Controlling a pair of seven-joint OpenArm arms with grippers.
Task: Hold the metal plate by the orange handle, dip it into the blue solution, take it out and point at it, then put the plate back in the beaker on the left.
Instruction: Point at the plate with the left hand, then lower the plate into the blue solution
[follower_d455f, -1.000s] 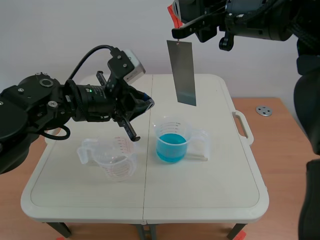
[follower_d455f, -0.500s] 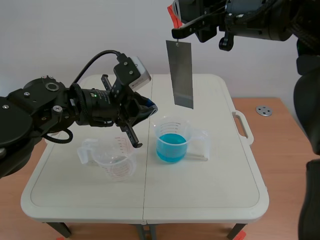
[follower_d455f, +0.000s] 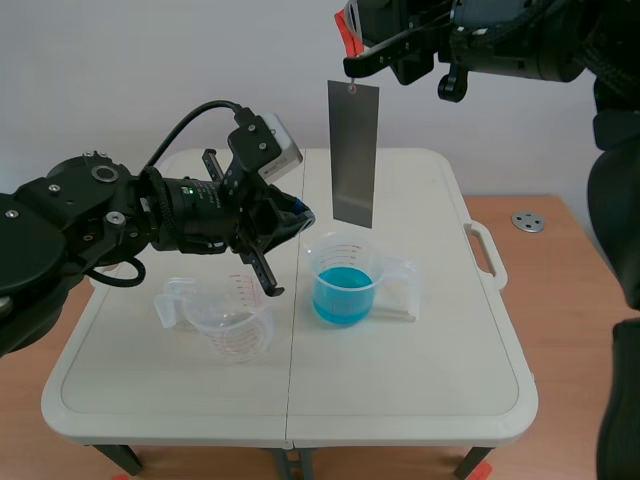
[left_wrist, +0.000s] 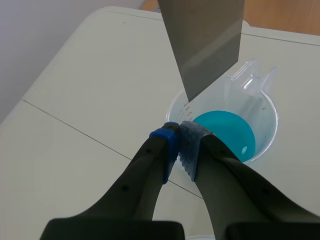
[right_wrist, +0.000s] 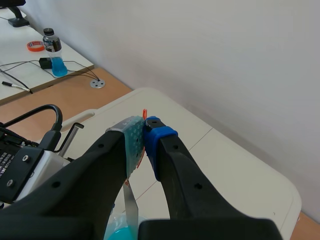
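One metal plate (follower_d455f: 353, 155) hangs upright in the upper middle of the scene view, above the desk (follower_d455f: 450, 350). Its lower edge is over the far rim of a clear beaker of blue solution (follower_d455f: 345, 281) and clear of the liquid. The plate is held by the small orange handle (follower_d455f: 347, 35) at its top. The right gripper (follower_d455f: 352, 68), at the top of the frame, has its fingers (right_wrist: 131, 137) closed tight on that handle, and the right arm reaches in high from the upper right.

Two beakers stand on the desk. The one with the blue solution is at centre. The other beaker (follower_d455f: 225, 316), empty with red markings, is to its left and apart from it.

The left arm comes in from the left at mid-height, above the empty beaker. The left gripper (follower_d455f: 301, 212) is aimed at the plate's lower corner (left_wrist: 190, 95), its fingers (left_wrist: 165, 142) pressed together on nothing and stopping just short of the metal.
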